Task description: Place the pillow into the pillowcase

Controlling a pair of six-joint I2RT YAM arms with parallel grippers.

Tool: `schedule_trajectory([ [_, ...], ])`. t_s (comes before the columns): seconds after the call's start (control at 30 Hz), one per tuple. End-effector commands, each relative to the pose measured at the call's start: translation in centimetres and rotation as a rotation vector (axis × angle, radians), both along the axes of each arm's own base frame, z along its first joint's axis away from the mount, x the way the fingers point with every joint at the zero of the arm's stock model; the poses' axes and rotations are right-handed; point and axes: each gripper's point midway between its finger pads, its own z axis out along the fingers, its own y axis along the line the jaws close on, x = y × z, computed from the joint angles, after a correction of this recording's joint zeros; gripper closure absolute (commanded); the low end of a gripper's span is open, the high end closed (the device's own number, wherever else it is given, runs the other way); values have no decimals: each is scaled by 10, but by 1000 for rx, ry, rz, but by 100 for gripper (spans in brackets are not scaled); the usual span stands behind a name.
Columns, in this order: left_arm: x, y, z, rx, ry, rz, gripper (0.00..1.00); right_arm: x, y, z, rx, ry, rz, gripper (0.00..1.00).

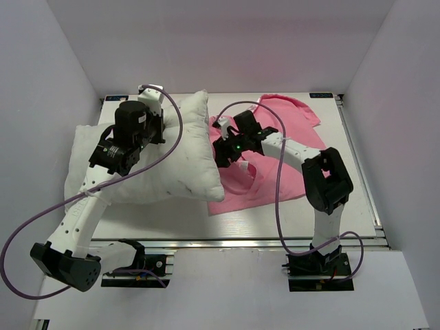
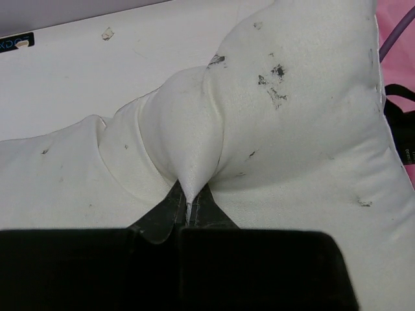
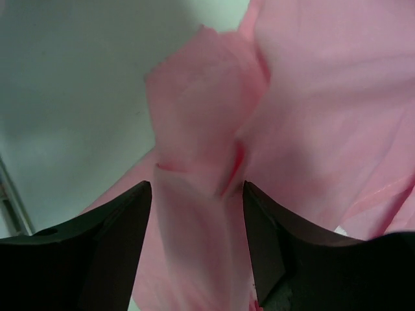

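The white pillow (image 1: 172,161) lies on the left half of the table, speckled with small dark marks. My left gripper (image 1: 157,110) sits over its far edge. In the left wrist view that gripper (image 2: 189,194) is shut on a pinched peak of the pillow (image 2: 292,129). The pink pillowcase (image 1: 292,117) is spread rumpled on the right half, with its near left edge beside the pillow. My right gripper (image 1: 225,141) hovers over its left side. In the right wrist view the jaws of that gripper (image 3: 198,194) stand apart, and a raised fold of the pillowcase (image 3: 311,129) is between them.
The white tabletop (image 1: 206,227) is enclosed by white walls at the left, right and back. A metal rail (image 1: 234,242) runs along the near edge by the arm bases. Purple cables (image 1: 41,213) loop from both arms.
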Motion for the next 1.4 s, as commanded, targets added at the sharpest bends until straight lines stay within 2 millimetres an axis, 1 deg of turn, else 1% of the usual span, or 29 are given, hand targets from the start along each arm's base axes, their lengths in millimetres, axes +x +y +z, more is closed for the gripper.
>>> schedule_trajectory([
  [0.0,4,3,44,-86,-130,41,100,-4,-22,18,65,78,-1,37],
  [0.03,5,3,44,-88,-132,41,100,-9,-20,23,89,87,24,37],
  [0.07,6,3,44,-100,-133,45,100,-4,-30,30,111,94,8,37],
  [0.1,9,0,45,-111,-137,39,100,-3,-33,45,154,90,12,37],
  [0.13,10,0,45,-119,-137,40,100,1,-37,55,177,80,2,36],
  [0.17,11,-2,44,-131,-137,39,100,17,-50,69,203,56,-41,36],
  [0.2,13,-4,44,-141,-143,33,100,28,-58,82,223,41,-85,34],
  [0.23,14,-5,41,-154,-137,33,100,41,-64,92,239,11,-116,33],
  [0.27,16,-6,34,-157,-122,30,100,59,-76,107,251,-37,-155,33],
  [0.3,17,-8,31,-165,-119,28,100,75,-84,108,213,-88,-214,32],
  [0.33,19,-11,24,-179,-101,19,100,84,-89,108,172,-146,-229,32],
  [0.37,19,-13,13,-183,-78,20,100,92,-89,104,145,-176,-239,32],
  [0.4,21,-14,9,-193,-71,26,100,101,-93,97,100,-201,-269,32],
  [0.43,23,-15,3,-215,-55,38,100,103,-88,90,61,-233,-250,32],
  [0.47,23,-15,-1,-227,-46,49,100,110,-91,69,-5,-231,-274,32],
  [0.5,24,-14,-5,-243,-37,68,100,112,-89,58,-40,-234,-272,32],
  [0.53,25,-15,-6,-267,-31,82,100,111,-85,48,-67,-229,-269,33],
  [0.57,25,-15,-7,-274,-28,82,100,113,-85,32,-93,-211,-268,33],
  [0.63,24,-16,-7,-294,-23,86,100,117,-86,22,-121,-206,-288,35],
  [0.67,23,-16,-6,-299,-25,87,100,119,-86,13,-135,-192,-293,36],
  [0.8,16,-13,-13,-298,-12,94,100,131,-88,2,-177,-208,-318,38],
  [0.83,15,-13,-18,-297,-1,95,100,134,-86,2,-182,-218,-318,39],
  [0.9,12,-13,-21,-298,10,94,100,138,-86,-8,-209,-233,-312,38],
  [0.93,11,-13,-24,-300,16,96,100,141,-82,-8,-211,-250,-312,38],
  [0.97,11,-13,-25,-302,20,96,100,142,-81,-16,-226,-244,-308,38],
  [1.07,10,-14,-28,-304,30,93,100,145,-76,-24,-232,-232,-304,38],
  [1.23,8,-14,-33,-305,41,95,100,139,-67,-31,-232,-214,-283,39],
  [1.33,7,-14,-36,-307,45,94,100,133,-65,-40,-257,-207,-270,41],
  [1.37,7,-14,-37,-308,47,94,100,133,-67,-45,-273,-208,-276,41],
])
